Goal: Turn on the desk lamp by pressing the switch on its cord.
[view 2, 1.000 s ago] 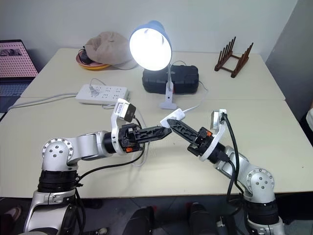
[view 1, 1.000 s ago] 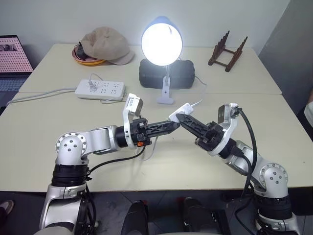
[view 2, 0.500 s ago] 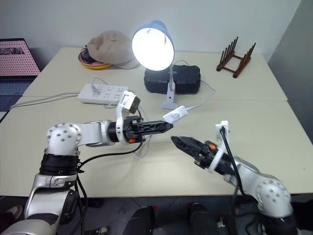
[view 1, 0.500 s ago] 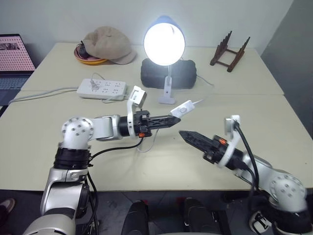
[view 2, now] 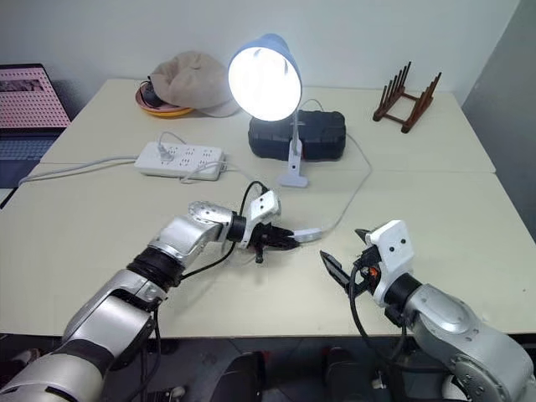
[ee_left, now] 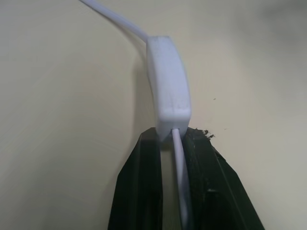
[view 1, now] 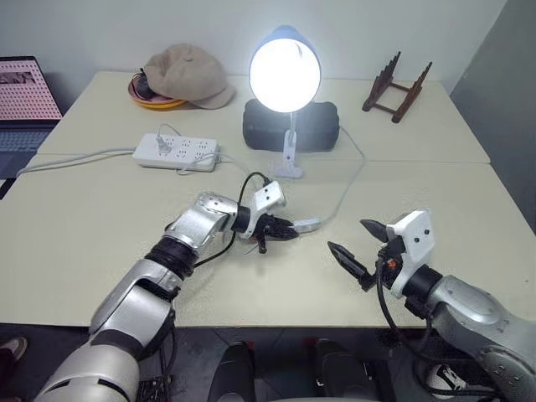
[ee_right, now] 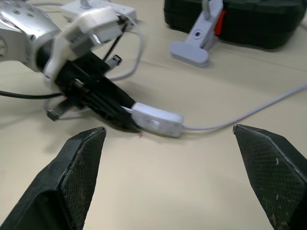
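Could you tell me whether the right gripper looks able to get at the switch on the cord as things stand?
Probably yes. The right gripper is open and faces the switch, with bare table between them. The left gripper is shut on the cord at the switch's far end, leaving the near side free.

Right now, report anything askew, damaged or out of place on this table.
Nothing is spilled or broken. The desk lamp stands upright and lit. The one oddity: the switch lies on the table with the left gripper pinching the cord right at its end. The right gripper stands open, apart.
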`<move>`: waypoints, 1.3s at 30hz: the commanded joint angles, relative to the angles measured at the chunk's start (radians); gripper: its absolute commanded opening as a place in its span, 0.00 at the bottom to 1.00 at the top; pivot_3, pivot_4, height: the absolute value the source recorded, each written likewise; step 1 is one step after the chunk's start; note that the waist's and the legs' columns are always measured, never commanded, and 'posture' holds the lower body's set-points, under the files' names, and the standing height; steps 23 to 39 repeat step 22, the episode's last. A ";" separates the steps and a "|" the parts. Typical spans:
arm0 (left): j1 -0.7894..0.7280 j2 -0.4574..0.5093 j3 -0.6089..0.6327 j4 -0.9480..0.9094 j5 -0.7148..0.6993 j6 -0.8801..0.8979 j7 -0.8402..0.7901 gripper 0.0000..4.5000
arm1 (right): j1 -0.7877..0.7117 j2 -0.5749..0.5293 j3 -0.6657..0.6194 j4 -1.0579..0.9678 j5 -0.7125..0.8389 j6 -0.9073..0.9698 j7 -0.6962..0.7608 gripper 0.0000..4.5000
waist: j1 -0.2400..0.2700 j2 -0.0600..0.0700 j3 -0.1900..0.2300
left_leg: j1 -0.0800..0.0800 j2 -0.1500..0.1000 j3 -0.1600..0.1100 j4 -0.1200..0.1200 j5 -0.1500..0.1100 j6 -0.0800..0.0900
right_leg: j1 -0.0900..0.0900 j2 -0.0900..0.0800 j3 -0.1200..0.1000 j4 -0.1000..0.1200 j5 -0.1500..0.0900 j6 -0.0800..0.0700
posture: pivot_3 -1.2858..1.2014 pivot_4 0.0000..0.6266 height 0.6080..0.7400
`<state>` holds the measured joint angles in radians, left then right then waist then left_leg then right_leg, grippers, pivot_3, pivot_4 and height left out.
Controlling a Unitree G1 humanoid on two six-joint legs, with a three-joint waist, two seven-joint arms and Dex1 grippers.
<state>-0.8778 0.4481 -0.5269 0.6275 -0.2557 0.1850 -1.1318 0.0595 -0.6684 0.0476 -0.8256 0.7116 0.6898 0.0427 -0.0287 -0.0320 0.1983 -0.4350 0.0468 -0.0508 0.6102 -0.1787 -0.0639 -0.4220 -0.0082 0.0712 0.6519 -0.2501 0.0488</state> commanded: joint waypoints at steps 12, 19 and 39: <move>0.159 0.227 0.327 -0.355 -0.060 0.195 -0.079 0.85 | -0.017 -0.108 -0.142 0.220 -0.030 -0.097 0.473 1.00 | -0.012 0.000 0.000 | 0.004 0.001 -0.001 0.001 0.000 0.000 | 0.000 0.001 0.000 0.009 0.000 0.000 | 0.52 0.24 1.00; 0.402 0.407 0.569 -0.674 -0.125 0.400 0.041 0.99 | -0.188 -0.194 -0.136 0.439 -0.053 -0.132 0.749 1.00 | -0.020 0.000 0.000 | 0.006 0.001 -0.001 0.004 0.000 0.000 | 0.002 0.001 0.000 0.010 0.000 0.001 | 0.52 0.24 1.00; 0.468 0.439 0.605 -0.699 -0.124 0.405 0.053 0.99 | -0.190 -0.188 -0.119 0.473 -0.090 -0.150 0.789 1.00 | -0.019 0.000 0.000 | 0.006 0.001 -0.001 0.003 0.000 0.000 | 0.002 0.001 -0.001 0.011 0.000 0.000 | 0.52 0.24 1.00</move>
